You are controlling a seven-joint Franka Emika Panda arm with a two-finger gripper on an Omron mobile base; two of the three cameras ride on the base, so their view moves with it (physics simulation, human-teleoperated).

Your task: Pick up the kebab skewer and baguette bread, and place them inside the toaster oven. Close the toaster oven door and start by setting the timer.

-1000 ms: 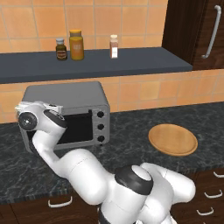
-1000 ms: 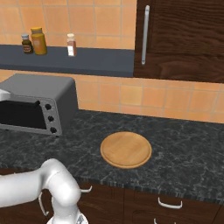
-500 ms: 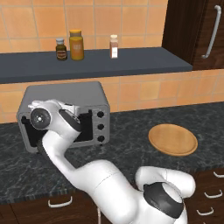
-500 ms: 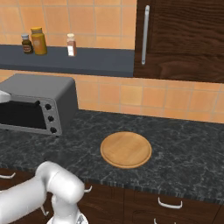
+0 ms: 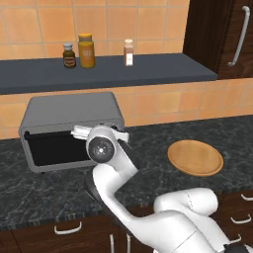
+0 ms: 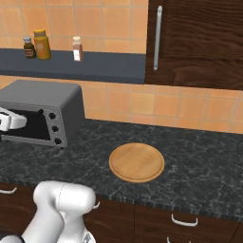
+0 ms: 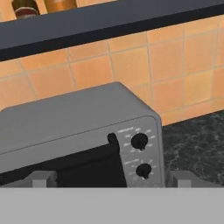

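Note:
The grey toaster oven [image 5: 74, 111] stands at the left of the counter, also seen as a toaster oven [image 6: 42, 97] and close up as a toaster oven [image 7: 78, 118]. Its dark-glass toaster oven door [image 7: 87, 168] stands upright against the front. Black knobs [image 7: 139, 141] sit on the right panel. My gripper [image 5: 101, 132] hovers in front of that panel and door edge, jaws wide open and holding nothing. Its open span, the gripper [image 7: 111, 179], faces the knobs. At the frame's left edge the gripper [image 6: 7, 121] shows by the door. The kebab skewer and baguette bread are out of view.
A round wooden plate [image 5: 195, 157] lies bare on the dark counter to the right of the oven; the wooden plate [image 6: 136, 162] is mid-counter. A shelf [image 5: 123, 71] above carries three bottles. A dark cabinet [image 6: 199, 42] hangs at the right.
My hand has swung to the right across the oven front, from its left side to the knob panel. The jaws stayed open.

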